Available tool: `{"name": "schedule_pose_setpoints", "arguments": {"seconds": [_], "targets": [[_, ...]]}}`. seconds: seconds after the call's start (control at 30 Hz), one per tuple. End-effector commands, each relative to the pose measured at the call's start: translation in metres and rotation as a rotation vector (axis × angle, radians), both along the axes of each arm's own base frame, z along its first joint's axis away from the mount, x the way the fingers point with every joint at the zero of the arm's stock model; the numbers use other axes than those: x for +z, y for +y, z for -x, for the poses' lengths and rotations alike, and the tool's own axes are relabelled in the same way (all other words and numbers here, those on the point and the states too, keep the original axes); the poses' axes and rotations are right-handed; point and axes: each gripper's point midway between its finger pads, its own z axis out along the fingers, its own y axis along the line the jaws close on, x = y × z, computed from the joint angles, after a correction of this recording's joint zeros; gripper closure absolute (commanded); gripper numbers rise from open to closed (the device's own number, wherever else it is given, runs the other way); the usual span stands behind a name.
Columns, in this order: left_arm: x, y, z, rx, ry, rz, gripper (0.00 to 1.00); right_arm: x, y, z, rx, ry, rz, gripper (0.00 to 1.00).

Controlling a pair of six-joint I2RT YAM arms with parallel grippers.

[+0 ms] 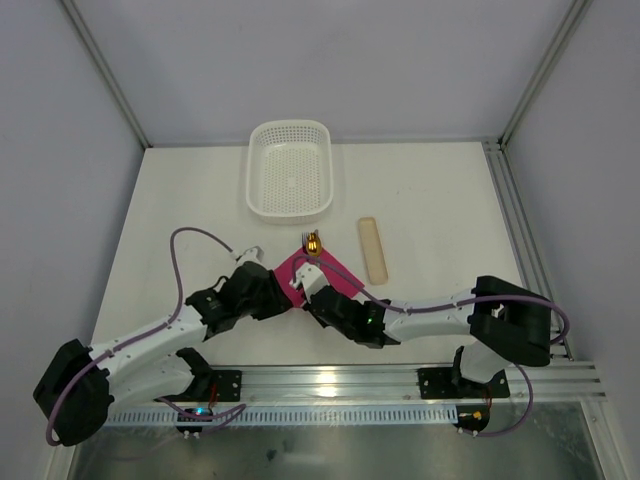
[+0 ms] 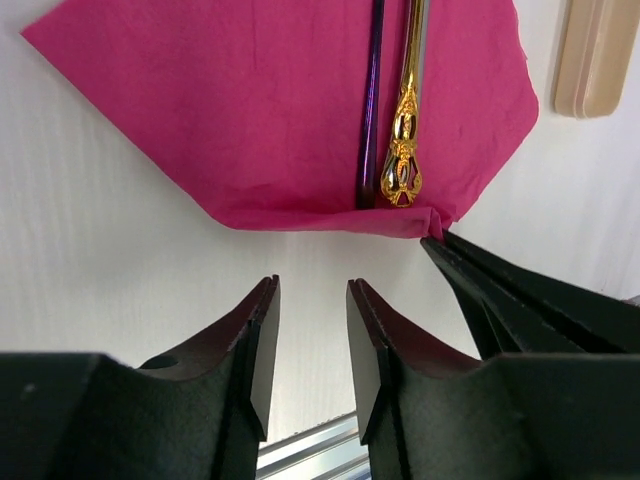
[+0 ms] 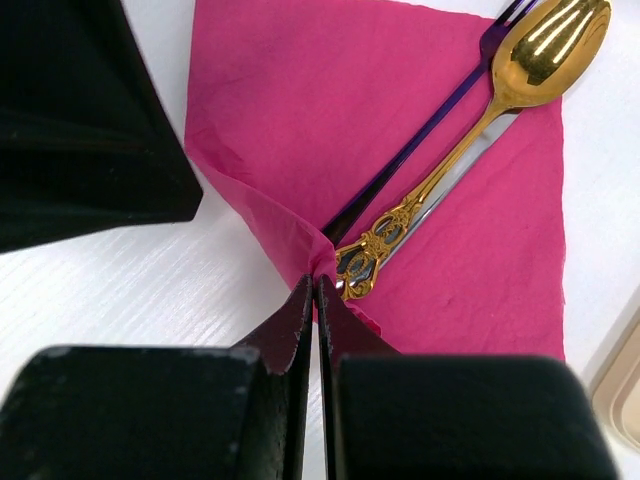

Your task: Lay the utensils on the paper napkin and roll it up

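The magenta paper napkin [image 1: 330, 272] lies in front of the basket. On it lie the utensils: a gold spoon [image 3: 545, 45], a dark purple fork [image 3: 420, 140] and a silver piece [image 3: 470, 165] under the spoon. The spoon's gold head [image 1: 313, 242] sticks out past the napkin's far corner. My right gripper [image 3: 318, 282] is shut on the napkin's near edge, just by the gold handle end [image 3: 360, 262], and lifts it slightly. My left gripper [image 2: 312, 300] is open and empty over bare table, a little short of the napkin [image 2: 260, 110] and close beside the right fingers [image 2: 500, 290].
A white perforated basket [image 1: 290, 205] stands behind the napkin. A pale beige strip [image 1: 373, 250] lies to the napkin's right, also in the left wrist view [image 2: 595, 60]. The aluminium rail [image 1: 330, 378] runs along the near edge. Both grippers crowd the napkin's near corner.
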Motion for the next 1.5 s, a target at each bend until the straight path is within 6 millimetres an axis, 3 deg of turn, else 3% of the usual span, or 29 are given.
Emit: {"name": "schedule_pose_setpoints", "arguments": {"seconds": [0.0, 0.13, 0.33, 0.47, 0.67, 0.93, 1.17, 1.47], "targets": [[0.006, -0.017, -0.001, -0.057, -0.033, 0.086, 0.64, 0.019, 0.01, -0.014, -0.037, -0.04, -0.05, 0.96], [0.006, -0.023, -0.002, -0.07, -0.043, 0.116, 0.74, 0.02, 0.008, -0.019, -0.059, -0.04, -0.052, 0.9], [0.002, -0.038, 0.002, -0.112, -0.019, 0.174, 0.75, 0.023, 0.007, -0.022, -0.065, -0.025, -0.073, 0.74], [-0.005, -0.047, 0.0, -0.128, -0.001, 0.178, 0.75, 0.026, 0.006, -0.021, -0.069, -0.005, -0.089, 0.7], [-0.005, -0.053, -0.007, -0.127, -0.008, 0.179, 0.74, 0.037, -0.007, -0.025, -0.165, 0.034, -0.085, 0.7], [-0.006, -0.055, -0.02, -0.116, -0.017, 0.124, 0.73, 0.058, -0.012, -0.009, -0.193, 0.145, -0.224, 0.7], [0.0, -0.061, -0.033, -0.112, -0.038, 0.101, 0.73, 0.043, -0.009, -0.001, -0.185, 0.224, -0.235, 0.8], [-0.011, -0.056, -0.042, -0.092, -0.023, 0.026, 0.74, 0.034, -0.009, -0.01, -0.227, 0.239, -0.221, 0.84]]}}
